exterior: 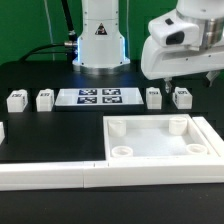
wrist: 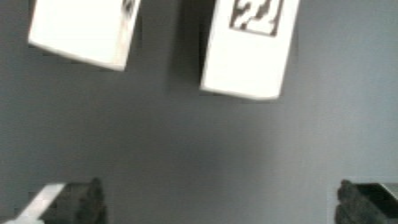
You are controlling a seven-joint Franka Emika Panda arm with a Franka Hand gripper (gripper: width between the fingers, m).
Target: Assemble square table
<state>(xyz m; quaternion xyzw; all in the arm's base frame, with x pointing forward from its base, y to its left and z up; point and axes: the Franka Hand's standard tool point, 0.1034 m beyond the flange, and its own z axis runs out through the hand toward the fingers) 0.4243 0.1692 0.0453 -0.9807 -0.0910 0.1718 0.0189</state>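
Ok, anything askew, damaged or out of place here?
Nothing stands out. The large white plastic square tabletop lies flat, sockets up; four small white block legs sit in neat pairs either side of the marker board.

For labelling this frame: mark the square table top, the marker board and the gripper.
square table top [exterior: 160, 140], exterior view, bare floor inside its rim.
marker board [exterior: 98, 97], exterior view, centre between the tags.
gripper [wrist: 221, 202], wrist view, midway between its open fingertips.

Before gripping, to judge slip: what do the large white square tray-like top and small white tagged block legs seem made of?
Large white square tray-like top: probably moulded plastic, matte; uniform white, rounded corner sockets. Small white tagged block legs: likely same plastic, smooth plain faces.
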